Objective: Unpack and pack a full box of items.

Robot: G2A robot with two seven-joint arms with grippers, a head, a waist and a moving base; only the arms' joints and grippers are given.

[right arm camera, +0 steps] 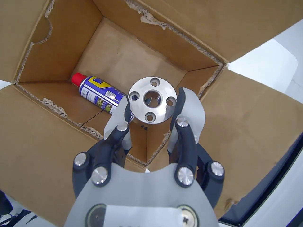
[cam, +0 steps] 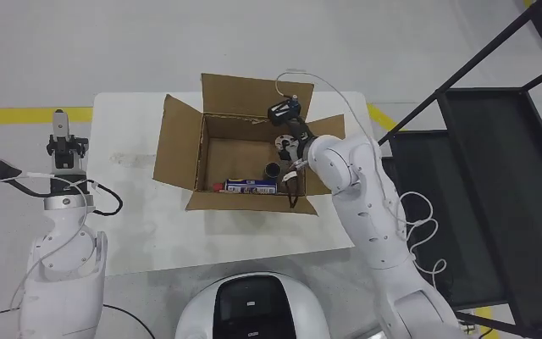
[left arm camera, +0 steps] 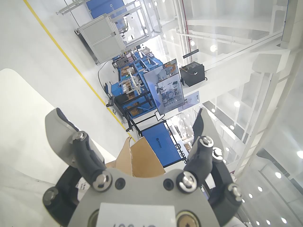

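An open cardboard box (cam: pixel 180 146) stands on the white table (cam: pixel 127 220). A blue and yellow spray can (cam: pixel 248 185) with a red cap lies on its side on the box floor, also seen as the spray can (right arm camera: pixel 99 93) in the right wrist view. My right gripper (right arm camera: pixel 153 103) hangs over the box's right inner corner, shut on a round metal flange (right arm camera: pixel 152 100) with several bolt holes. The same flange (cam: pixel 273 170) shows silvery grey in the top view. My left gripper (left arm camera: pixel 129 124) is open and holds nothing; it sits at the table's far left (cam: pixel 64 144), tilted upward.
All box flaps (right arm camera: pixel 248 119) are folded outward. A black metal rack (cam: pixel 461 169) stands just right of the table. White cables (cam: pixel 339 93) loop above the right arm. Bare table surface lies left of and in front of the box.
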